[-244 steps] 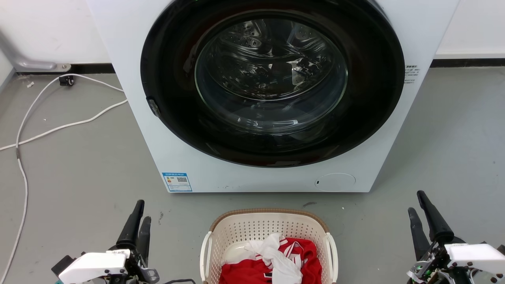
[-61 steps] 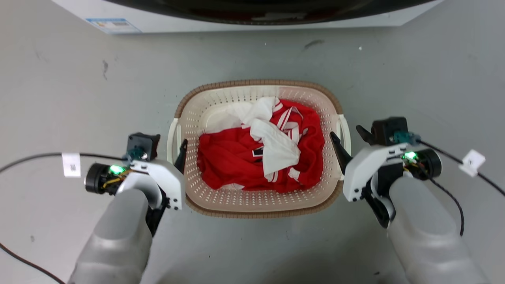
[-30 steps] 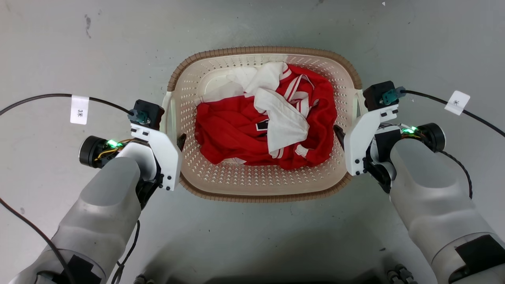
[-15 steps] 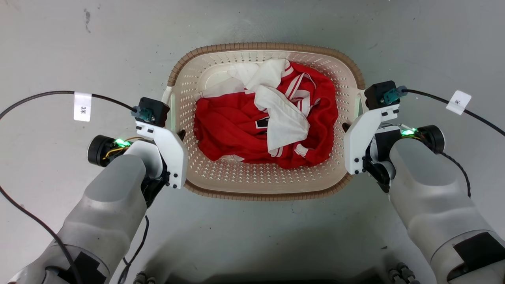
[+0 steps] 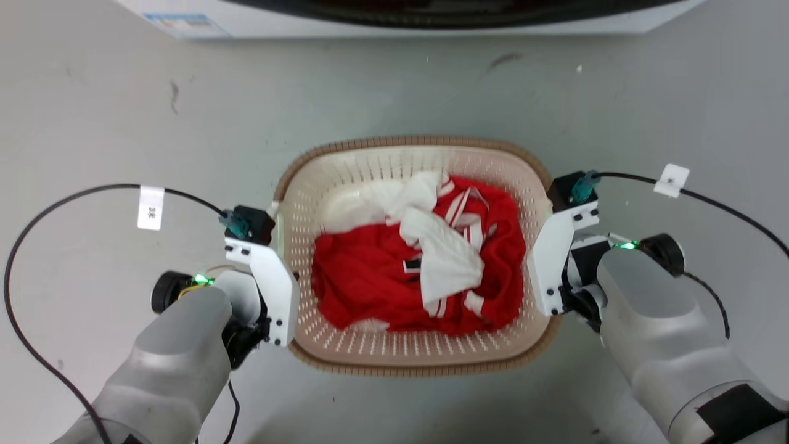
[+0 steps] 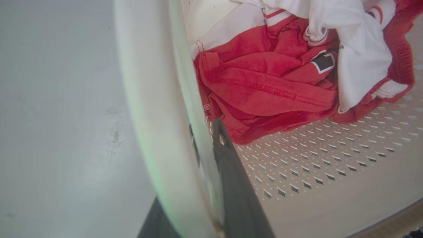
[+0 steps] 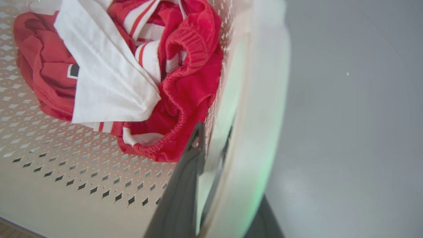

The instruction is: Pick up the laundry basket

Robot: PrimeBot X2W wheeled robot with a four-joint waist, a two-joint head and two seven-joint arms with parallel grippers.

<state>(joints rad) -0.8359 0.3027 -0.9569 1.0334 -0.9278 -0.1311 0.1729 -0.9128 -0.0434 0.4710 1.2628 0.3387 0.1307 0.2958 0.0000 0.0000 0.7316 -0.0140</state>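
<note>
Gripping the basket (image 5: 425, 369) by both handles (image 6: 148, 99): pinched shut on the left one by the left gripper (image 6: 205, 132), on the right one by the right gripper (image 7: 214, 132), a finger (image 6: 231, 172) inside the wall, a finger outside. Square between them, clothes (image 5: 370, 290) aboard, near the washer (image 5: 370, 28).

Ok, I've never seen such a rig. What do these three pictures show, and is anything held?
This is a wheeled robot with two arms, each ending in a two-fingered pincer. One picture comes from its head camera, looking down at a grey floor; the other two come from wrist cameras looking along the fingers. Between the arms is a cream perforated plastic laundry basket with a brown woven-look rim, holding red and white clothes. A white washer's base edges the top. The left pincer and right pincer each clamp a side of the basket, one finger inside, one outside.
</note>
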